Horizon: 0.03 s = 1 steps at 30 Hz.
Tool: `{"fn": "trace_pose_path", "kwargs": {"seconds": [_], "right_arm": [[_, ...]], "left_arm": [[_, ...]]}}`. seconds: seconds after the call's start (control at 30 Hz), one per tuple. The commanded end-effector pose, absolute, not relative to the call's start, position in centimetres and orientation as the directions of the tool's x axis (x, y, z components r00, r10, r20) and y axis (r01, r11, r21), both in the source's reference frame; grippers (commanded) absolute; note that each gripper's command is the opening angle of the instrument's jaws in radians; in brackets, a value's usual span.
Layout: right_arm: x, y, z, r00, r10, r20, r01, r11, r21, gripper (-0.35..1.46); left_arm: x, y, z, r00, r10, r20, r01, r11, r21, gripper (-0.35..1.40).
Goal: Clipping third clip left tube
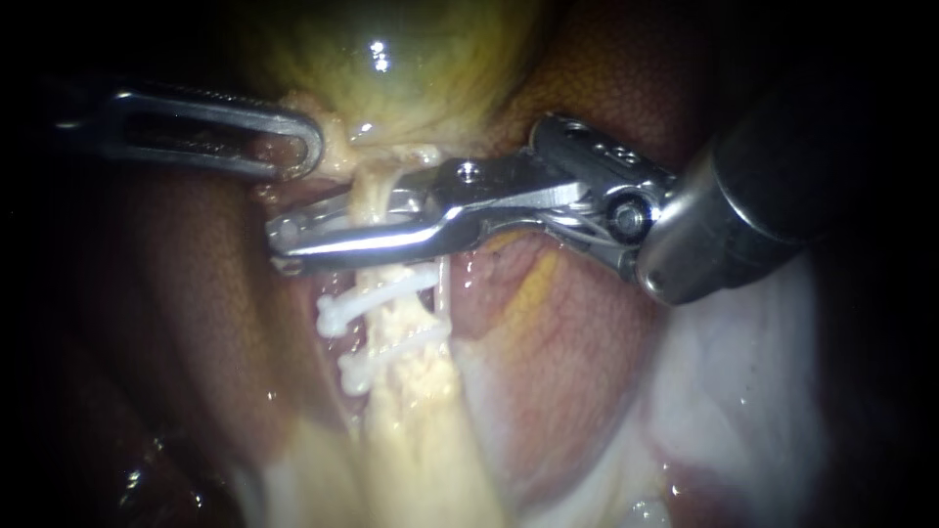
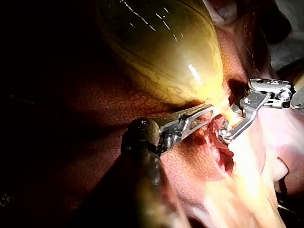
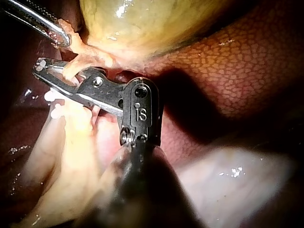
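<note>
- Right instrument's end effector (image 1: pixel 282 244): two long steel jaws a narrow gap apart, one either side of the tube (image 1: pixel 374 196). They hold an open white clip around it, not yet closed on the tube. A bit of white shows at the jaw tips.
- Left instrument's end effector (image 1: pixel 311 147): clamped on pale tissue at the lower end of the gallbladder (image 1: pixel 411 68), just above the other instrument's jaws. The two are near each other but apart.
- Tube: pale yellow, stringy, wet. It runs from the gallbladder's lower end down through the right jaws and widens into a thick cream band lower down. It lies in the groove between two lobes of the liver (image 1: pixel 606 108).
- Two white clips sit on the tube below the jaws. The upper clip (image 1: pixel 377 298) is just under the lower jaw, and the lower clip (image 1: pixel 391 352) is just beneath that. Both cross the tube at a slant, their knobbed ends sticking out on the endoscope view's left.
- A thin pale strand runs beside the tube on its right in that view. I cannot tell whether the clips take it in.
- Right instrument's pose: the thick dark shaft enters from the right and bends at the wrist joint, so the jaws reach leftward across the tube, almost level.
- Left instrument's pose: the shaft comes in from the left, nearly level and mostly in shadow.
- Gallbladder: yellow-green, taut, glossy. The liver around it is red-brown and mottled.
</note>
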State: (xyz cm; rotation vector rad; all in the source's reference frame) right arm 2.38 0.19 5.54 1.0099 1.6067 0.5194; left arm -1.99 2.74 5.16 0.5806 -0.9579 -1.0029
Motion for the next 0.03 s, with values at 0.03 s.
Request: {"fn": "trace_pose_path", "kwargs": {"seconds": [0.03], "right_arm": [[2.37,0.19,5.54,-0.021,0.825,-0.565,0.337,0.538,0.772,-0.35]], "left_arm": [[-1.99,2.74,5.15,0.206,-0.895,0.395,0.436,0.446,0.782,-0.35]]}}
